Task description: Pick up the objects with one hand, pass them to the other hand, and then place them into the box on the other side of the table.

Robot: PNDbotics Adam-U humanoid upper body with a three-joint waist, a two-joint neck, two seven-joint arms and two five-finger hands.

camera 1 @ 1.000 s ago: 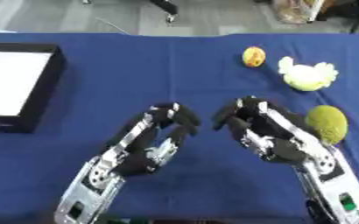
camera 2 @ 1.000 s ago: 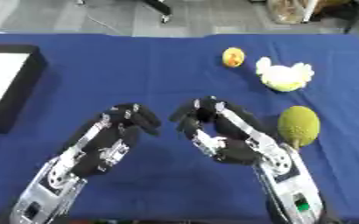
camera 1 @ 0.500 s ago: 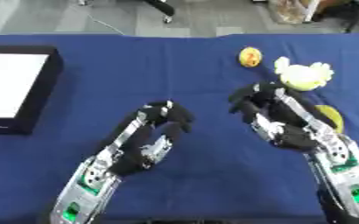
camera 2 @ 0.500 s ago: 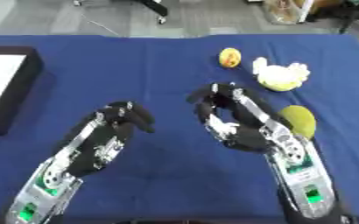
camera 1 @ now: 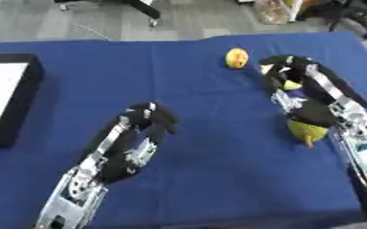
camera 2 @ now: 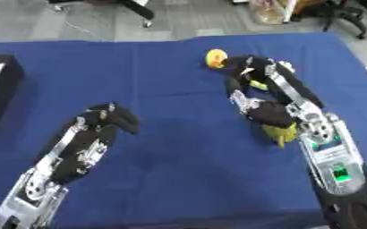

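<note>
My right hand [camera 1: 310, 109] reaches over a white and green leafy thing [camera 1: 292, 85] at the far right of the blue table, its fingers curled above it. Only small bits of the thing show between the fingers. A yellow-green fruit [camera 1: 306, 130] lies on the table, partly hidden under the right wrist. A small orange-yellow fruit [camera 1: 236, 58] sits just left of the hand. My left hand [camera 1: 132, 147] hovers over the middle-left with loosely bent fingers, holding nothing. The black box with a white inside [camera 1: 23, 100] stands at the left edge.
The blue cloth [camera 1: 202, 116] covers the whole table between the two hands. Grey floor and chair legs [camera 1: 143, 9] lie beyond the far edge. The table's right edge runs close beside my right arm.
My right hand has swung away from the left hand, out to the far right, and now covers the white and green thing. The left hand has barely moved. The view has shifted.
</note>
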